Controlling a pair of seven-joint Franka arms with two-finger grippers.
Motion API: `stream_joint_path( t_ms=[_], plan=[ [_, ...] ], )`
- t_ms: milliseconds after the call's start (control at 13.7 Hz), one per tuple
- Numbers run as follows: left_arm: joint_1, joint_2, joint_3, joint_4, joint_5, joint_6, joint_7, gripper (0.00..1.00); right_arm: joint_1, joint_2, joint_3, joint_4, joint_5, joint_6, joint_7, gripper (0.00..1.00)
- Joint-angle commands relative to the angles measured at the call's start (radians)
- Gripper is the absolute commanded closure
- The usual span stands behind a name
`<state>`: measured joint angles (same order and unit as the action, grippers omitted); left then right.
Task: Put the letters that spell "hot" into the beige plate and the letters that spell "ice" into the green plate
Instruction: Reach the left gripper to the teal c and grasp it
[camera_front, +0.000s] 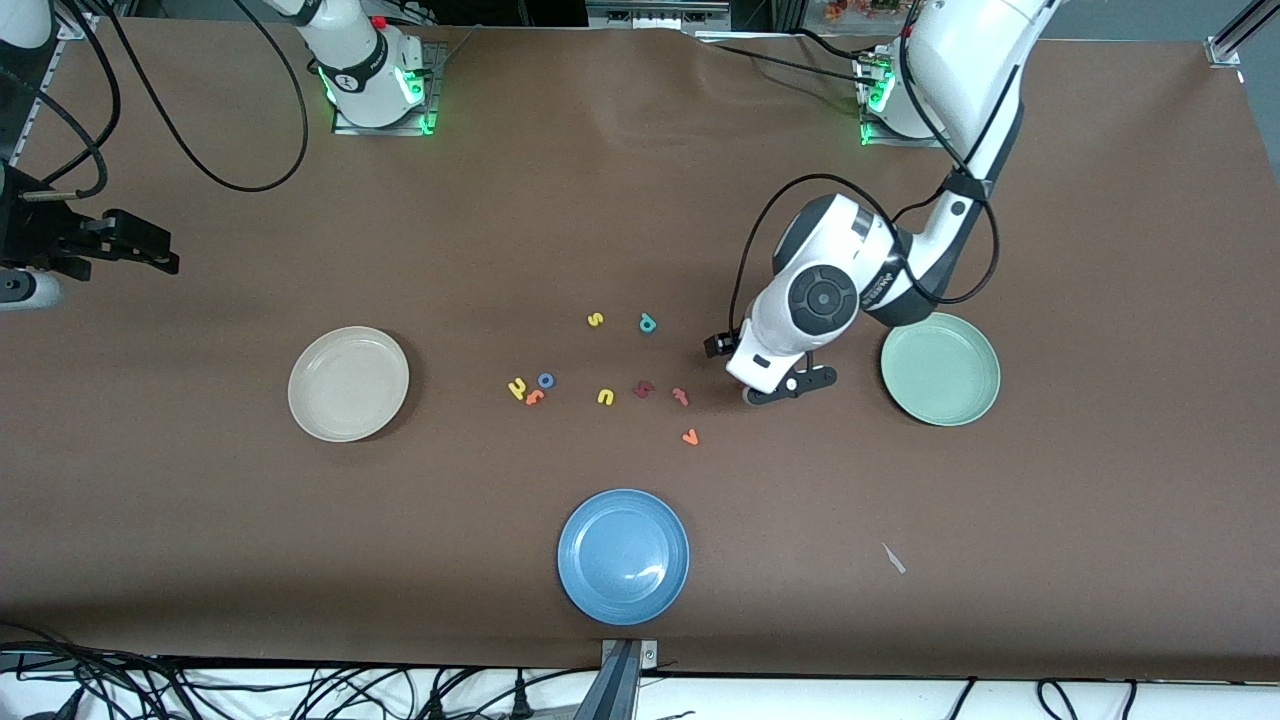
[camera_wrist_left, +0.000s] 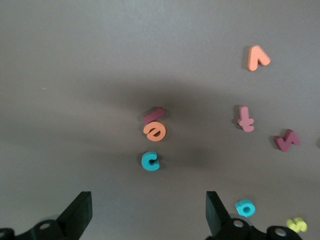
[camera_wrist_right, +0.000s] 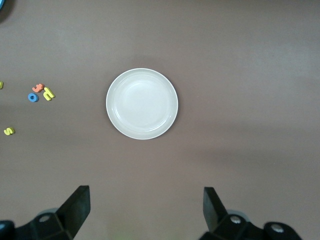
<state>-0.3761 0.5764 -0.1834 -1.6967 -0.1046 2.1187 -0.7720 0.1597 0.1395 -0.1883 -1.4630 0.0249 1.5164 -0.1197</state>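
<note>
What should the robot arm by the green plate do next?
Probably lower the open left gripper onto one of the three letters below it, likely the teal c, closest to it. The orange e and dark red i sit beside it, and the green plate is empty.

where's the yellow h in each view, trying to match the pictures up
front view: the yellow h lies on the table between the beige plate and the yellow u, next to the orange r and beside the blue o.
left wrist view: not in it.
right wrist view: the yellow h sits near the frame's edge, beside the blue o.
shared landmark: the blue o, right next to the h.
</note>
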Motion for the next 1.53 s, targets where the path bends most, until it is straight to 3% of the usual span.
stream_joint_path(
  t_ms=[0,510,656,802,1240,1458],
  plan=[
    [-0.029,-0.024,0.013,-0.103,-0.017,0.107,-0.016,0.00,0.001,-0.003,0.001,0.009,0.000,-0.012,0.009,0.00],
    [-0.024,0.065,0.015,-0.106,-0.015,0.234,-0.105,0.06,0.001,-0.003,0.001,0.009,0.001,-0.012,0.009,0.00],
    [-0.027,0.072,0.013,-0.107,-0.015,0.236,-0.128,0.18,0.001,-0.003,0.001,0.009,0.001,-0.012,0.009,0.00],
    [-0.029,0.072,0.013,-0.119,-0.015,0.234,-0.128,0.21,0.001,-0.003,0.001,0.009,0.001,-0.012,0.009,0.00],
    [-0.030,0.079,0.013,-0.121,-0.020,0.230,-0.138,0.51,0.001,-0.003,0.001,0.009,-0.008,-0.012,0.011,0.00],
    [-0.030,0.083,0.013,-0.121,-0.020,0.230,-0.148,0.60,-0.003,-0.003,-0.002,0.009,-0.002,-0.012,0.009,0.00]
  ],
)
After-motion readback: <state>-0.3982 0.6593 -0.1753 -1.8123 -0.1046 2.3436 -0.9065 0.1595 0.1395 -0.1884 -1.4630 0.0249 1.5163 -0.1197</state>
